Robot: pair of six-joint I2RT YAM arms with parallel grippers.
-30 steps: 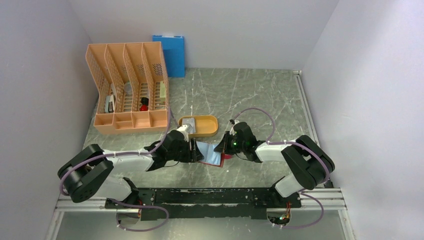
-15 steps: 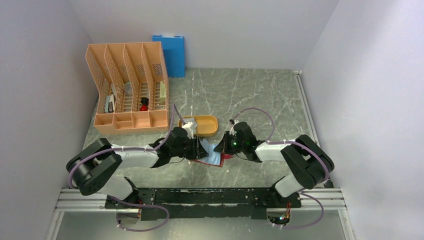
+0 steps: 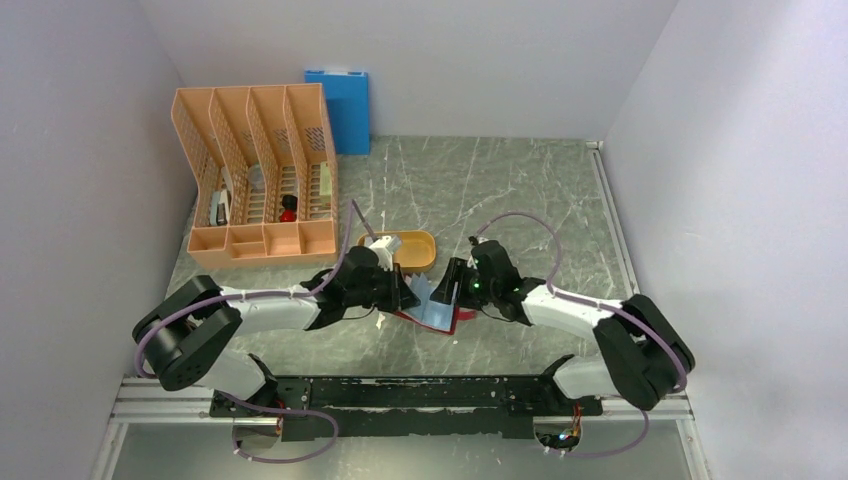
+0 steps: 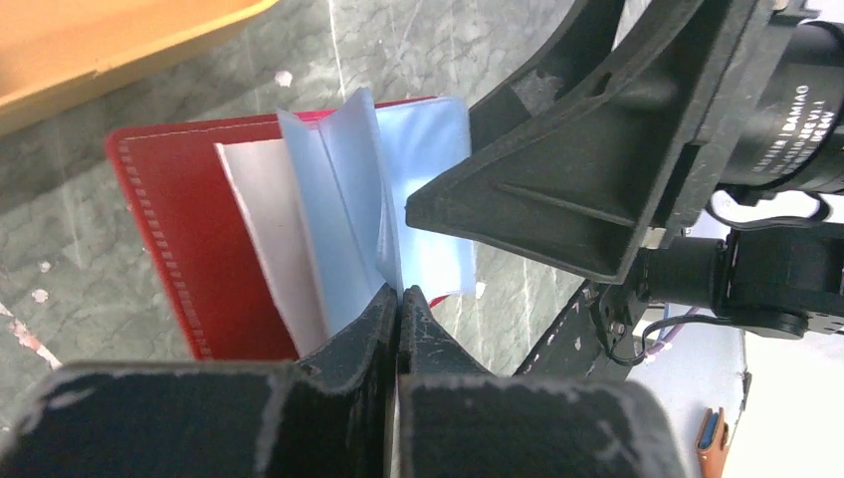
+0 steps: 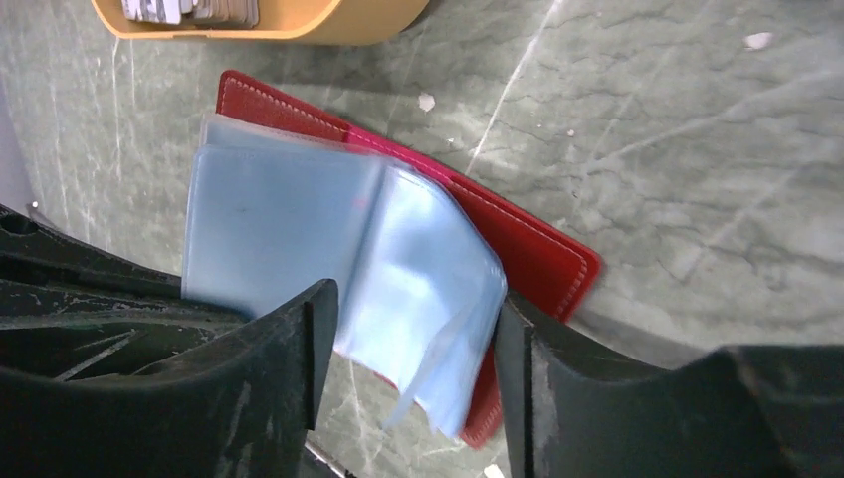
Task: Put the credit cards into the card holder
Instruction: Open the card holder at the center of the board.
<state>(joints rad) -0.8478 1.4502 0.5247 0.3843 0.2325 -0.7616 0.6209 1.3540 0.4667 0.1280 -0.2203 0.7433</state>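
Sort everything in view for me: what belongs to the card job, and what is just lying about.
Job: credit cards, in the orange tray; red card holder, its blue pockets fanned open.
Lying about: peach desk organiser; blue folder against the back wall.

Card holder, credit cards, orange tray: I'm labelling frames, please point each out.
card holder (image 5: 537, 249), right wrist view, red outer cover.
credit cards (image 5: 199, 10), right wrist view, top of the stack.
orange tray (image 5: 328, 25), right wrist view, bare side wall.
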